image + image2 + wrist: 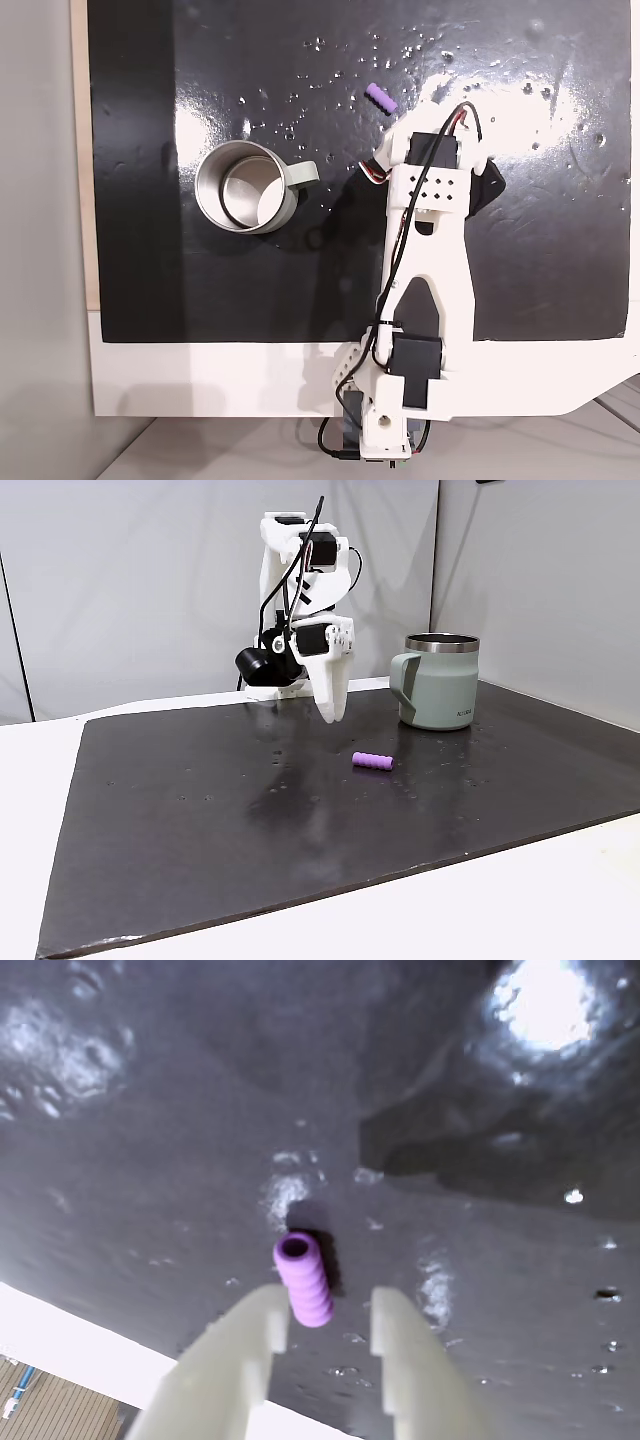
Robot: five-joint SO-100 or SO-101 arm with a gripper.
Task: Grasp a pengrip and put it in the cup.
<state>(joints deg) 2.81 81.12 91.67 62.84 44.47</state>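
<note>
A small light-purple ribbed pengrip (pixel 381 100) lies on its side on the black mat. The wrist view looks down on the pengrip (pixel 303 1280), its hollow end facing away, just past the tips of my open gripper (pixel 328 1306) and nearer the left finger (pixel 255 1345). From the side, the gripper (pixel 332 712) hangs a little above the mat, behind the pengrip (pixel 373 761), not touching it. The metal cup (pixel 245 186) stands upright with its handle (pixel 303 175) towards the arm; in a fixed view the cup (pixel 440 680) is right of the gripper.
The glossy black mat (pixel 560 260) covers most of the white table (pixel 200 380). My white arm (pixel 425 260) reaches in from the table's front edge. Grey walls (pixel 120 580) stand behind the table.
</note>
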